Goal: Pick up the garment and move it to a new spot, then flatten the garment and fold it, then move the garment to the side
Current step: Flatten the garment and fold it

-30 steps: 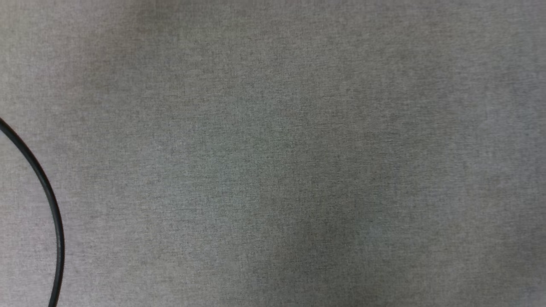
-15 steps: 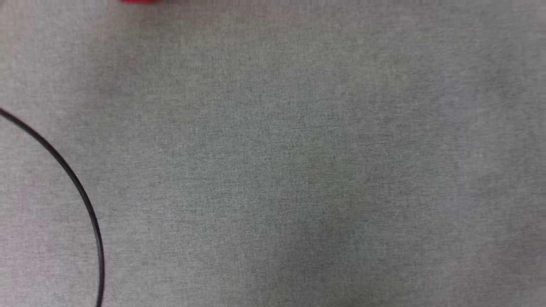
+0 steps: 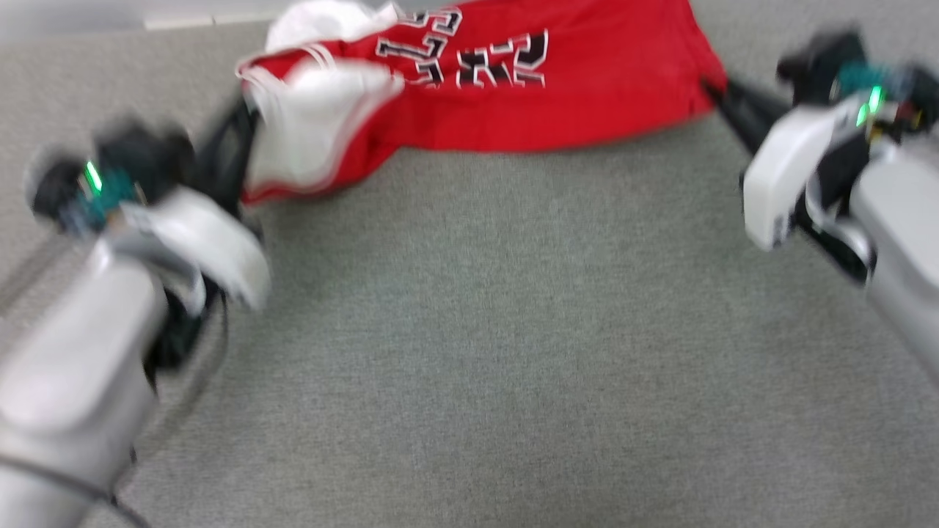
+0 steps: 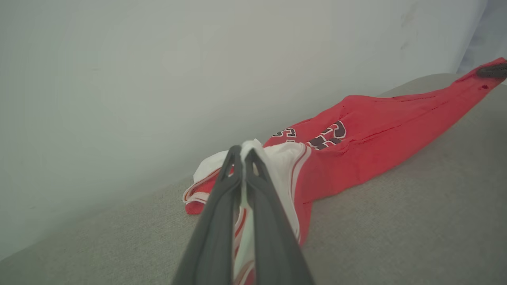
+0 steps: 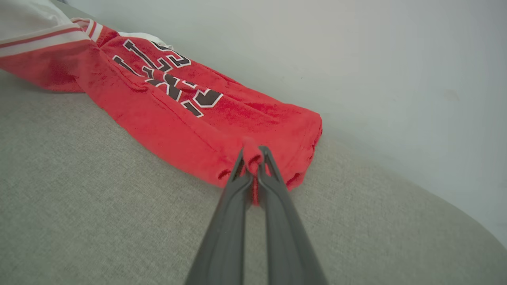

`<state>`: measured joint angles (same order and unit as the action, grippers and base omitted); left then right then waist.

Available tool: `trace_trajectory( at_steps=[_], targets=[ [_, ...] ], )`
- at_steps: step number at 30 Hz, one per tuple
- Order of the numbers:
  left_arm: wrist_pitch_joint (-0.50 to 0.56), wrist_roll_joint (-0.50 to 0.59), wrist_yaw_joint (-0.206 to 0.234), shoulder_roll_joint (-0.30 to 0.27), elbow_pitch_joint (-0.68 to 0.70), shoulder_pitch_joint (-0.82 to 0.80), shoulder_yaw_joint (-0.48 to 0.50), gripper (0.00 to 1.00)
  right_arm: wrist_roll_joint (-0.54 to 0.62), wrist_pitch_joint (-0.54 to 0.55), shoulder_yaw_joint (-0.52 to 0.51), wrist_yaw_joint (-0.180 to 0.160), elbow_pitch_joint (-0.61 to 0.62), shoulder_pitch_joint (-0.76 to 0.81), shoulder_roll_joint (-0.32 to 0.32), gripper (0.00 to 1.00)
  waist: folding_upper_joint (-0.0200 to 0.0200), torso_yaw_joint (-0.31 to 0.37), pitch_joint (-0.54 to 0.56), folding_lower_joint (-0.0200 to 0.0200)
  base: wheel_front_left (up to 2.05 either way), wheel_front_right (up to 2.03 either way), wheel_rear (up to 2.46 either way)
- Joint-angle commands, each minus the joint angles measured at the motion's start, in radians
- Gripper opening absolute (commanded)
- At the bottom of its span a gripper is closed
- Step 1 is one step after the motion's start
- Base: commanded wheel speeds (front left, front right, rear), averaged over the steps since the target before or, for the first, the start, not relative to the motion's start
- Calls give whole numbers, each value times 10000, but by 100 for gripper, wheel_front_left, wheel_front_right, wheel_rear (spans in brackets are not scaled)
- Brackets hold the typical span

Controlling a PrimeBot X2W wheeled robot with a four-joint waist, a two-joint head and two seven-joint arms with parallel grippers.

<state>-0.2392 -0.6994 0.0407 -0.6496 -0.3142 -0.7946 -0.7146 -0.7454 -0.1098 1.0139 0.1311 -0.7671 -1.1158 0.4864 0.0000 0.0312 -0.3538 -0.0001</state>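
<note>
Along the far edge of the table (image 3: 477,330), close to a pale wall (image 4: 158,79), the garment (image 3: 587,88) is found: a red jersey-style T-shirt, drawn out sideways between the two arms. Its body is bunched lengthwise into a loose band, and its middle rests on the grey woven table covering. Black lettering (image 5: 170,83) with a white outline is seen on the upward face; it cannot be read in full.

On the left end effector (image 4: 239,152), the fingers are pressed together, and a fold of the white sleeve (image 4: 285,158) is pinched between them near the tips. Red-and-white stripe trim (image 4: 299,166) is seen along the sleeve edge, just beside the fingers. More white cloth hangs behind the fingers, seen through the gap between them.

On the right end effector (image 5: 253,152), the fingers are closed on a small pinch of red cloth at the opposite end of the garment, at a corner by the hem. A nub of red fabric is seen bulging between the fingertips.

The head view is motion-blurred. Both pale forearms are recorded there, the left forearm (image 3: 73,367) at lower left and the right forearm (image 3: 899,235) at the right edge. The two end effectors are held well apart, one at each end of the shirt. The gripped ends are lifted clear of the table.
</note>
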Motion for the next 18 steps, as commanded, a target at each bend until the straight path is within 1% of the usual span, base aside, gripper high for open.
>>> trace_trajectory(
  at_steps=[1,9,15,18],
  targets=[
    [10,-36,95,-77,157,288,-51,0,-71,-89,42,-7,89,231,94,0,0,-26,494,1,0,0,0],
    [335,-582,1504,-792,2515,4253,-766,0,-868,-327,804,-7,860,2645,882,0,0,-31,1788,1,0,0,0],
    [145,-1172,2536,-1152,3624,6493,-805,0,-1342,-524,729,-7,1291,4137,1437,0,0,-55,2520,1,0,0,0],
    [100,-1389,2897,-1195,4029,7401,-924,0,-1438,-639,651,-7,1447,4988,1743,0,0,-150,2904,1,0,0,0]
  ],
)
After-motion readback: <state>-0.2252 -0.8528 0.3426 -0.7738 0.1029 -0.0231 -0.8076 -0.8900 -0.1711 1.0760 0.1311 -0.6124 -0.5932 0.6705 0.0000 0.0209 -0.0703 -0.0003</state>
